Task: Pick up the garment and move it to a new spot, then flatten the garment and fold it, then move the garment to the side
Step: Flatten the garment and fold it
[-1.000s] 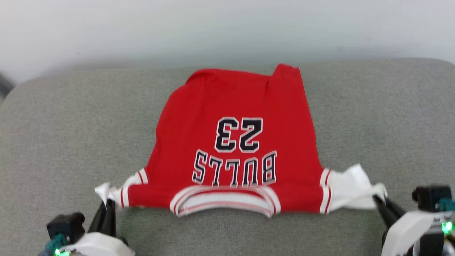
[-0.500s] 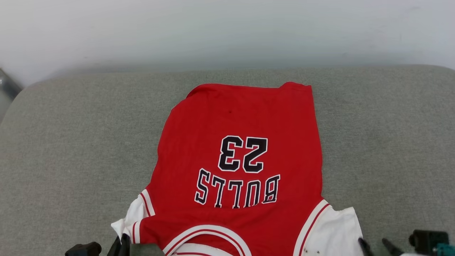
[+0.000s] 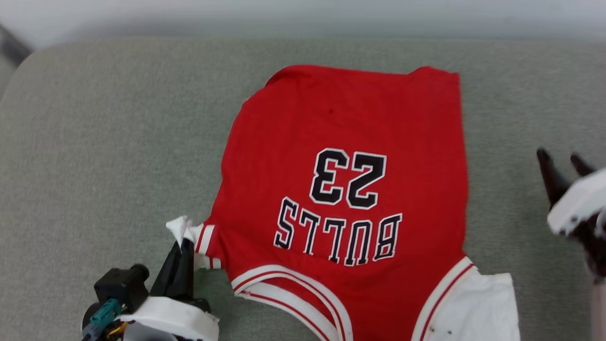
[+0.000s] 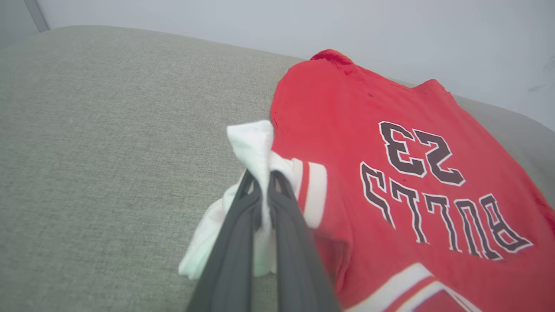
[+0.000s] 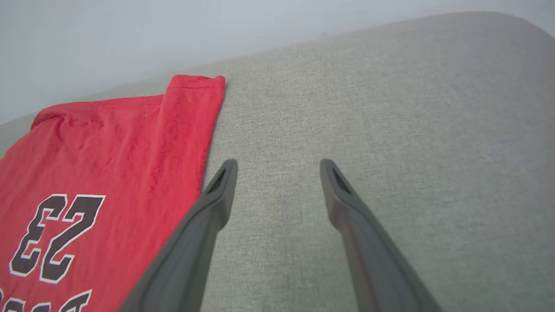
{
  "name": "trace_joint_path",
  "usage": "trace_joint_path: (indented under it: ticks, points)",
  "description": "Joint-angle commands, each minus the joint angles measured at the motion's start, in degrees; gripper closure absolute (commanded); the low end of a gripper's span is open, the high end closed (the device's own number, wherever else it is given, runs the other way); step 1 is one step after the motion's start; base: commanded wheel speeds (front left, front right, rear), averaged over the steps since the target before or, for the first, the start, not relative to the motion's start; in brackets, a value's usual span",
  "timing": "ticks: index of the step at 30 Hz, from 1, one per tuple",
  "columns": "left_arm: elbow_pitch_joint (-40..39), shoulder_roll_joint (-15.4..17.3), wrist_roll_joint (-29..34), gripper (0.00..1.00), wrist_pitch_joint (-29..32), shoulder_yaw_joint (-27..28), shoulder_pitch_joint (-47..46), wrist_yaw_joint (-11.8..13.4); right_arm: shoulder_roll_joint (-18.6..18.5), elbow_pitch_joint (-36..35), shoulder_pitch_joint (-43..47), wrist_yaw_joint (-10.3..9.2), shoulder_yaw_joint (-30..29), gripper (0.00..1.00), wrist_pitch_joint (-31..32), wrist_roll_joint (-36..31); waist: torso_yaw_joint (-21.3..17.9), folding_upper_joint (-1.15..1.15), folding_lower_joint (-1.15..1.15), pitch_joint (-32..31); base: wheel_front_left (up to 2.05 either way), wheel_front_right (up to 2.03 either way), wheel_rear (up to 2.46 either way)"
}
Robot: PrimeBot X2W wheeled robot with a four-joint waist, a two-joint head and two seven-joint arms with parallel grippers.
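Note:
The garment (image 3: 345, 142) lies spread on the grey cushion, print side up with "BULLS 23" reading upside down and its collar toward me. My left gripper (image 3: 184, 244) is shut on the bunched white left sleeve (image 4: 253, 147), lifting it a little off the fabric. The other white sleeve (image 3: 473, 308) lies flat at the lower right. My right gripper (image 3: 563, 161) hovers open beside the garment's right edge, holding nothing; in the right wrist view its fingers (image 5: 217, 195) stand apart over bare cushion next to the red hem (image 5: 195, 86).
The grey cushion (image 3: 94, 142) has a rounded far edge against a pale wall (image 3: 303, 14). A dark object (image 3: 12, 45) shows at the far left corner. Bare cushion stretches on both sides of the garment.
My right gripper has let go of the right sleeve, opened and risen beside the garment's right edge. The sleeve now lies flat. The left gripper still holds its sleeve. The camera has shifted.

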Motion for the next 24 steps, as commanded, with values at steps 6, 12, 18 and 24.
trace_joint_path:
  ticks: [6, 12, 18, 24]
  points:
    - [-3.2, -2.4, 1.6, 1.00, -3.5, -2.7, -5.9, -1.5, -7.2, 11.3, -20.9, -0.03, 2.9, 0.00, 14.8, 1.0, 8.7, 0.00, -0.01, 10.8, 0.00, 0.00, 0.00]
    - [-5.4, -3.7, 2.1, 1.00, -4.5, -4.6, -8.8, -2.4, -9.8, 14.4, -31.3, -0.03, 4.9, 0.00, 26.5, -0.5, 12.3, 0.00, -0.01, 15.5, 0.00, 0.00, 0.00]
    - [-5.6, -4.9, 2.1, 1.00, -5.4, -6.0, -10.7, -3.5, -10.0, 16.2, -36.2, -0.04, 4.4, 0.00, 32.0, -2.7, 14.3, 0.00, -0.01, 18.7, 0.00, 0.00, 0.00]
    - [-4.0, -5.3, 1.5, 1.00, -5.9, -6.4, -11.4, -4.0, -6.3, 22.1, -33.0, -0.04, 1.7, 0.80, 39.5, -4.3, 14.5, 0.00, -0.01, 19.2, 0.00, 0.00, 0.00]
